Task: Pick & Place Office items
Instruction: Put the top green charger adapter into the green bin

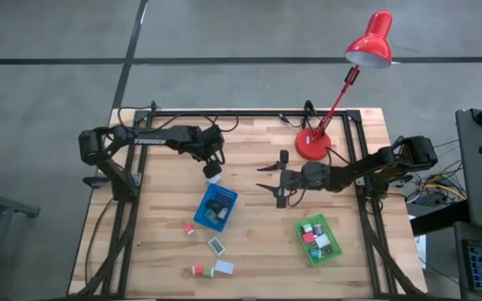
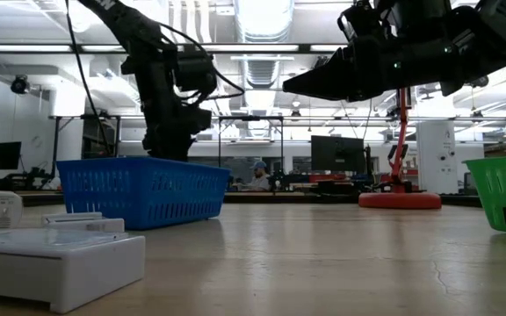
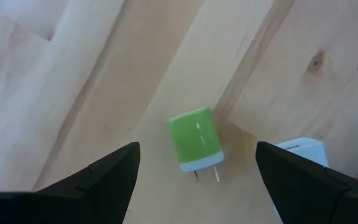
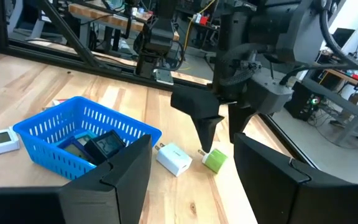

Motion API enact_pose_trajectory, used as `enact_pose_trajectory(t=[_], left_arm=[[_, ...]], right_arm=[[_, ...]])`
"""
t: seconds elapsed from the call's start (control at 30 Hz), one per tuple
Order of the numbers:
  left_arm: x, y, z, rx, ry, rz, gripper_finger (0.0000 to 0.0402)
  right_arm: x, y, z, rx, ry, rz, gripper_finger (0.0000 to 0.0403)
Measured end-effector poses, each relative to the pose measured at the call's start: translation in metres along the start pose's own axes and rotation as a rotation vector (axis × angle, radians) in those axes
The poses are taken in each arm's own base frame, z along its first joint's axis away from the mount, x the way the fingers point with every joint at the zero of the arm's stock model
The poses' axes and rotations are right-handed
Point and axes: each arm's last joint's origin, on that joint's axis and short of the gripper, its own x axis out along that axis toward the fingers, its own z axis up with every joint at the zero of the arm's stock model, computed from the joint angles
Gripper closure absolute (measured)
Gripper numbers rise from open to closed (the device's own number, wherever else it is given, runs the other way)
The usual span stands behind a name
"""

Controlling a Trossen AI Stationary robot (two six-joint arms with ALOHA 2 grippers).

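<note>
Now the blue tray [image 1: 216, 206] and green tray [image 1: 318, 240] each hold several office items, while the left end effector [image 4: 218, 127], fingers spread and empty, points down just above a green charger [image 3: 195, 140] on the tabletop [image 1: 258, 251], and the right end effector [image 1: 274, 178] hovers open nearby.

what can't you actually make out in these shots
green charger: high view, hidden beneath left gripper
white charger: left wrist view, half behind a finger
blue tray contents: low view, its wall hides them
green tray: low view, cut off by the edge
</note>
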Motion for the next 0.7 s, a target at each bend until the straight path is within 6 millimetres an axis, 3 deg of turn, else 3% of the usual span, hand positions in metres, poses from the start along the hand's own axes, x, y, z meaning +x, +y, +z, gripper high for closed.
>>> enact_pose_trajectory(t=[0.4, 0.7], left_arm=[[0.023, -0.001, -0.002, -0.001, 0.079, 0.009, 0.0076], [0.024, -0.002, 0.000, -0.003, 0.059, 0.007, 0.0076]], right_arm=[[0.000, 0.000, 0.000, 0.000, 0.000, 0.000, 0.0181], [0.000, 0.000, 0.000, 0.000, -0.001, 0.000, 0.0181]])
